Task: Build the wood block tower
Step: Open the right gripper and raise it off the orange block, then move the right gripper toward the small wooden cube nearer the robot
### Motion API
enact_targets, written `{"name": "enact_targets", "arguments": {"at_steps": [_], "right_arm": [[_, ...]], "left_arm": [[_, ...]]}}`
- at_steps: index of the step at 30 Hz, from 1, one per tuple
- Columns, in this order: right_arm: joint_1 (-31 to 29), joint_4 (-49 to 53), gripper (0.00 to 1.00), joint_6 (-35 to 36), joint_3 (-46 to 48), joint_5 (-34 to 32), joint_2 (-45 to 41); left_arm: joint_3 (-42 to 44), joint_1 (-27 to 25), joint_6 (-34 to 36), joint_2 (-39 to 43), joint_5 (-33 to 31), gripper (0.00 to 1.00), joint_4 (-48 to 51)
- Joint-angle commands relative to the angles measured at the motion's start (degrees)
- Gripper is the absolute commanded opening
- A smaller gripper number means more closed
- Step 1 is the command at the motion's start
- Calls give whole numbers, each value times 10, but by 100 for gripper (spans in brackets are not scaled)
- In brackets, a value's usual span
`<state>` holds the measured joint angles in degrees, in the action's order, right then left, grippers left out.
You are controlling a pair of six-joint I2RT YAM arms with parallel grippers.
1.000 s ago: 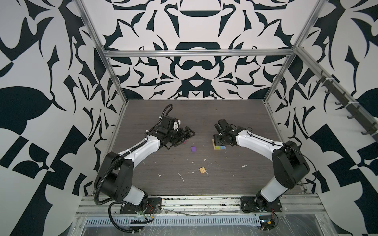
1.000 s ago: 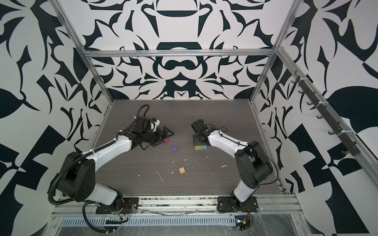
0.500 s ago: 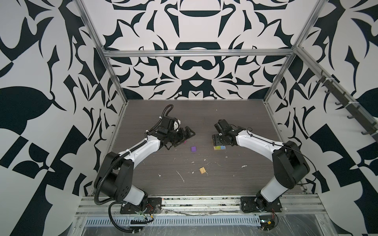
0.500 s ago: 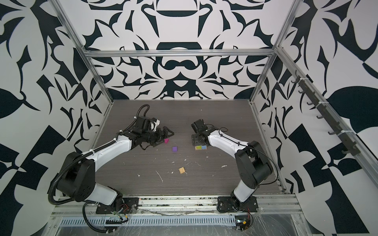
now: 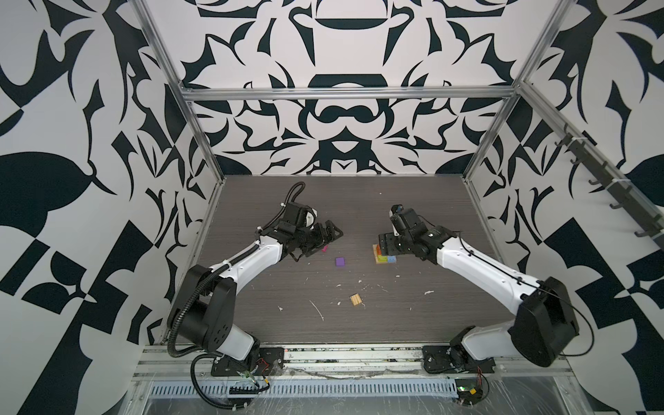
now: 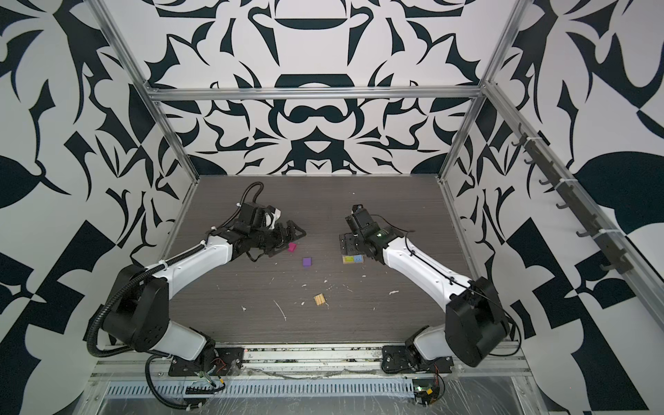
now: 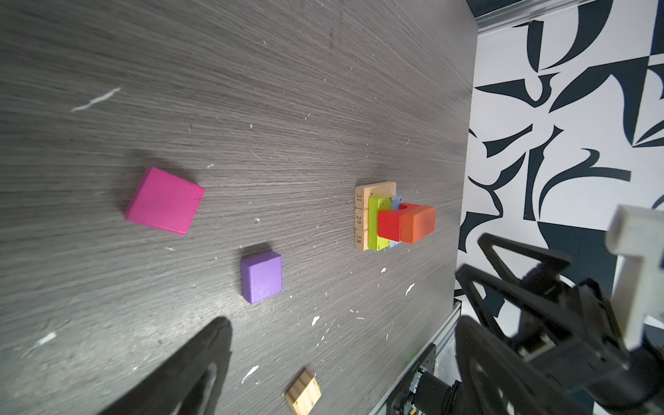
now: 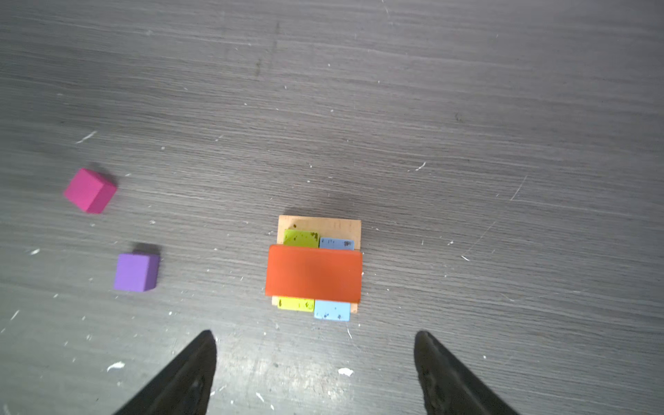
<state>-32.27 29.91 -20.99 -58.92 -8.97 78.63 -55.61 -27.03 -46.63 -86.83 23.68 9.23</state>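
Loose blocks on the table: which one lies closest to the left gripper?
The magenta cube, beside the left gripper; the purple cube and ridged tan block lie farther away.

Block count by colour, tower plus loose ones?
Tan: 4, being 3 base planks and 1 ridged square
Lime green: 1
Light blue: 1
Red: 1
Orange: 1
Purple: 1
Magenta: 1
Total: 10
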Motion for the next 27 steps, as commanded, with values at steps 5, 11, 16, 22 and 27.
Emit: {"name": "enact_targets", "arguments": {"at_steps": [5, 11, 16, 22, 27], "right_arm": [[-19, 14, 86, 36, 17, 54, -55], [-72, 1, 83, 48, 38, 55, -67], [-126, -16, 79, 39, 49, 47, -51], [-174, -44, 76, 4, 67, 62, -20], [-218, -46, 74, -30, 77, 52, 4]], "left_arm": [[-28, -1, 14, -14, -28, 100, 41], [-31, -1, 3, -23, -46, 99, 44], [-36, 0, -4, -30, -45, 99, 47], [-44, 0, 2, -24, -55, 99, 65], [-41, 0, -2, -24, -57, 99, 58]]}}
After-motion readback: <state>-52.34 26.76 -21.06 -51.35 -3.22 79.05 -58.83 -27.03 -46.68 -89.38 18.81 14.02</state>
